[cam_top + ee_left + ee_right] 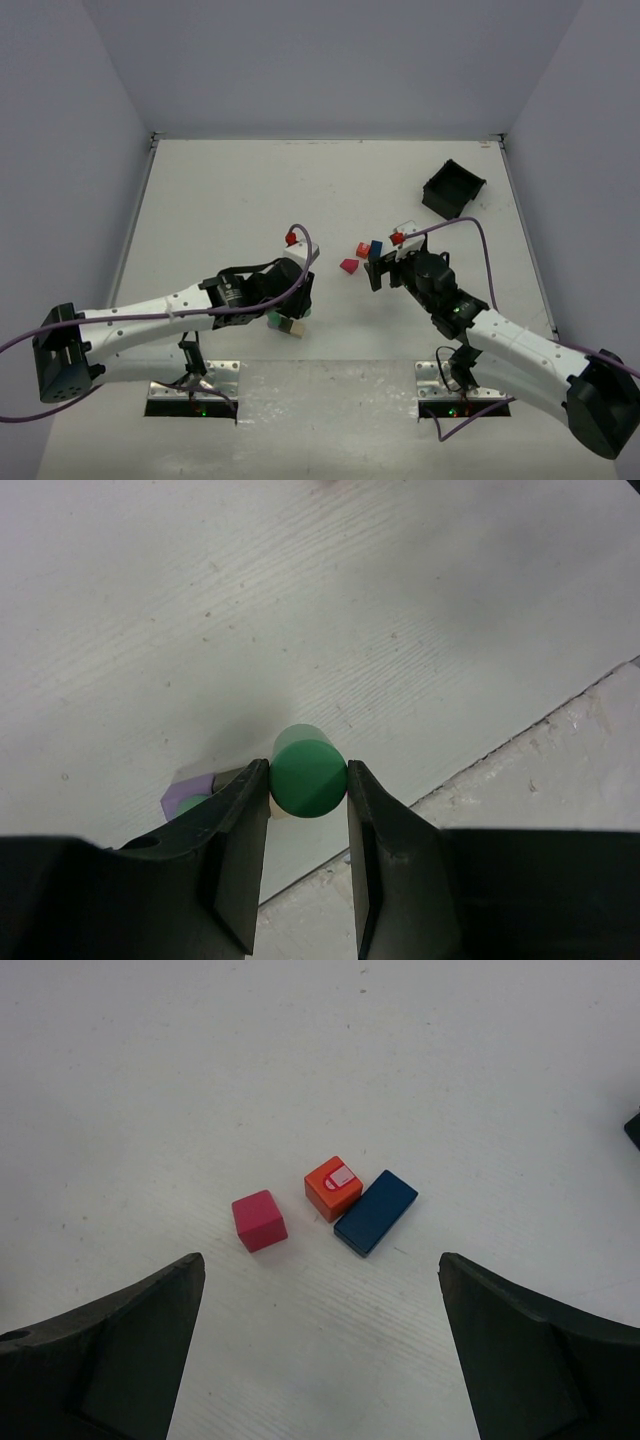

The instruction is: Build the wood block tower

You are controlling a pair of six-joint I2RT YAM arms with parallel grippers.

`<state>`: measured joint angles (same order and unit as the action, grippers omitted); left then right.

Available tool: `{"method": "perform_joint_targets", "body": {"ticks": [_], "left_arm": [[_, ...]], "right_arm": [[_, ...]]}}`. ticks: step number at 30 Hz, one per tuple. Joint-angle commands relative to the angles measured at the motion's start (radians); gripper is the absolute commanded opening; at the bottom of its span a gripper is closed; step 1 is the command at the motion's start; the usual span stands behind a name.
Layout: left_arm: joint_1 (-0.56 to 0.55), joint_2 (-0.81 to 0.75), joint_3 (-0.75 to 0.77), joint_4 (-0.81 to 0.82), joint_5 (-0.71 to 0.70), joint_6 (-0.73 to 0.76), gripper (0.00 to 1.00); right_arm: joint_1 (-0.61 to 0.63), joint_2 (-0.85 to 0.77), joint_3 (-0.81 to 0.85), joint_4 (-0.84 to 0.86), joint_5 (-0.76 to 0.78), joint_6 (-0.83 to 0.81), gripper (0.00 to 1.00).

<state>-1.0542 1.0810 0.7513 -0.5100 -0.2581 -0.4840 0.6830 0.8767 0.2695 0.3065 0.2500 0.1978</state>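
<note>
Cylinder (308,772), likely light, stiff and roll-prone, sits clamped by its curved sides in left gripper (306,785); right gripper (320,1265) gapes empty

Matt painted green cylinder (308,776); grainy whitewashed wood table (330,610)

Green cylinder (308,780) in left claw (309,768); magenta cube (260,1221), red block (333,1187), blue block (376,1212) clustered.

Bright, even overhead light, soft faint shadows, sharp focus, no glare or blur.
</note>
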Motion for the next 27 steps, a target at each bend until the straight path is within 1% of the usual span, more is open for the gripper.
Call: {"method": "perform_joint_targets", "body": {"ticks": [1,5,12,15,22,27], "left_arm": [[-0.021,0.011,0.025,-0.017,0.028,-0.014,0.00],[-0.040,0.035,0.043,-0.036,0.056,-0.001,0.00],[-0.067,0.037,0.034,-0.074,0.014,-0.043,0.00],[-0.078,0.031,0.031,-0.103,-0.036,-0.077,0.00],[-0.086,0.069,0.023,-0.042,-0.045,-0.074,0.00],[-0.089,0.080,0.014,-0.041,-0.049,-0.071,0.00]], "right_arm": [[-0.003,-0.013,0.002,0.053,-0.018,-0.017,0.99],[-0.003,0.005,0.015,0.038,-0.032,-0.008,0.99],[-0.003,0.004,0.016,0.036,-0.044,-0.017,0.99],[-0.003,0.007,0.016,0.039,-0.049,-0.021,0.99],[-0.002,0.016,0.019,0.038,-0.060,-0.027,0.99],[-0.002,0.010,0.014,0.043,-0.074,-0.032,0.99]]}}
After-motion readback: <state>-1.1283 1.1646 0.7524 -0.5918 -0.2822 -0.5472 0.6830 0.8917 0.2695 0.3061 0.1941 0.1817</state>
